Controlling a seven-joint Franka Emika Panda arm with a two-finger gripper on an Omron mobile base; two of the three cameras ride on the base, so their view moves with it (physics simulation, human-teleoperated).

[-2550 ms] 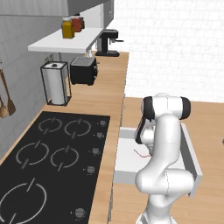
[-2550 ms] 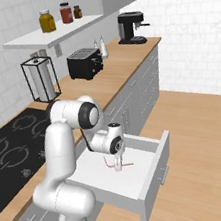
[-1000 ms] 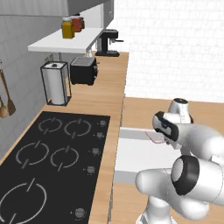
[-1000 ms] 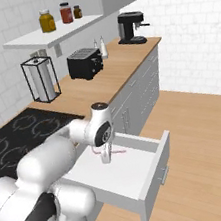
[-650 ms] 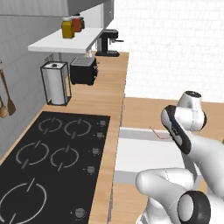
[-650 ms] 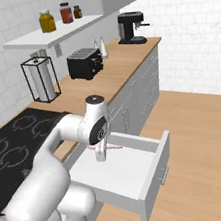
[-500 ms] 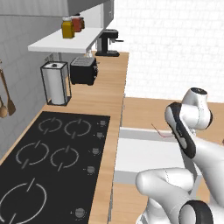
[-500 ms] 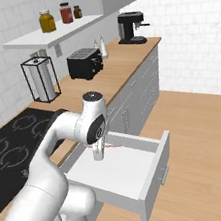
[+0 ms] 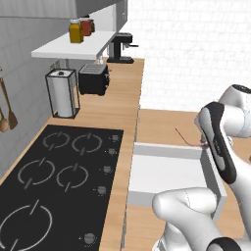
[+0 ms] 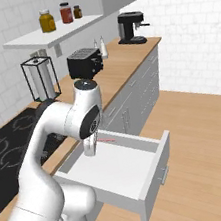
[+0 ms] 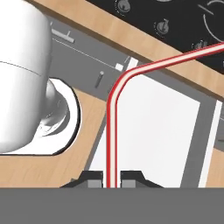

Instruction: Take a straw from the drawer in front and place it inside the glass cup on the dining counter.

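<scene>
My gripper point(image 11: 111, 178) is shut on the straw point(image 11: 113, 122), a thin pinkish-red stick with a bend near its upper end. In the right base view the gripper point(image 10: 90, 147) hangs just above the far left part of the open drawer point(image 10: 154, 186), and the straw point(image 10: 106, 140) sticks out sideways over it. From the left base view the straw point(image 9: 188, 138) shows beyond the drawer point(image 9: 166, 172), beside my forearm. The drawer's white inside looks bare. The glass cup and the dining counter are out of view.
A black hob point(image 9: 54, 181) lies in the wood worktop left of the drawer. Further back stand a paper towel holder point(image 9: 62, 93), a toaster point(image 9: 93, 78) and a coffee machine point(image 9: 120, 47). A shelf point(image 10: 55, 34) carries jars. Wood floor point(image 10: 202, 133) extends to the right.
The arm has risen out of the drawer and swung round with the straw in the gripper. The straw now hangs above the drawer instead of lying in it.
</scene>
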